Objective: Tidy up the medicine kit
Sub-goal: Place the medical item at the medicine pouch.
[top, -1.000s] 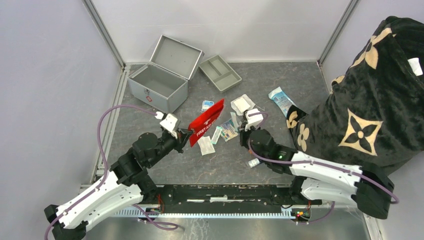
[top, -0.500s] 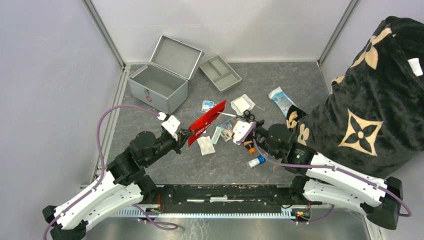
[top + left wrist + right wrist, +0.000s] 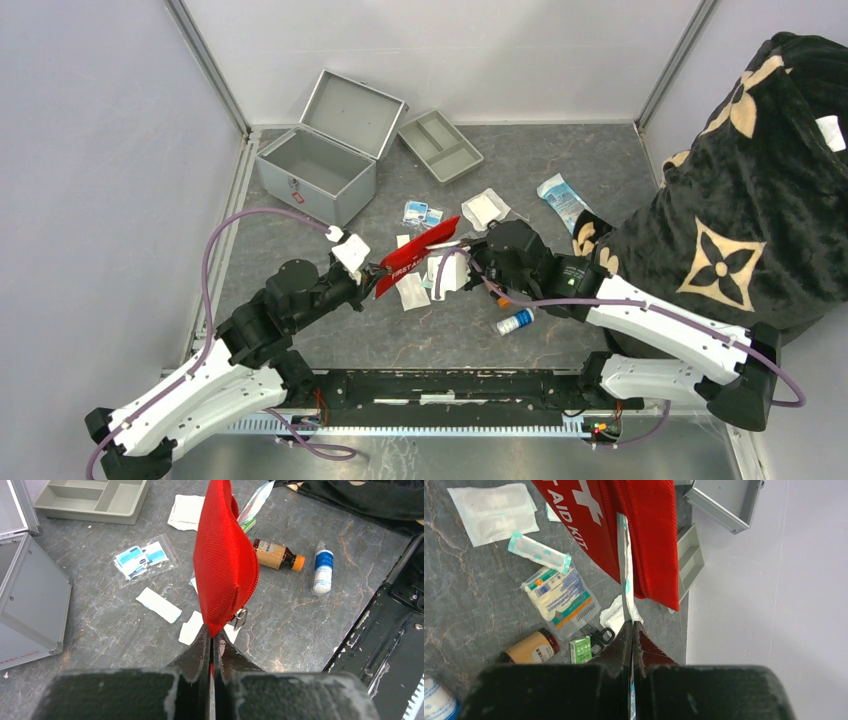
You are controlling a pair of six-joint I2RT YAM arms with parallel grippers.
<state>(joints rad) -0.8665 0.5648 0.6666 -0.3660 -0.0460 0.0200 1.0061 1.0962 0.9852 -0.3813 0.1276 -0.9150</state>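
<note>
- left gripper (image 3: 210,636) clamps red pouch (image 3: 225,565) by its corner; pouch now tilts flatter
- right gripper (image 3: 631,630), pinching white packet (image 3: 625,565), has swung left to the pouch mouth; insertion likely next

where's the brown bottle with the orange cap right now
In the left wrist view the brown bottle lies on its side just right of the hanging red pouch, with the blue-and-white bottle close by on its right.
</note>
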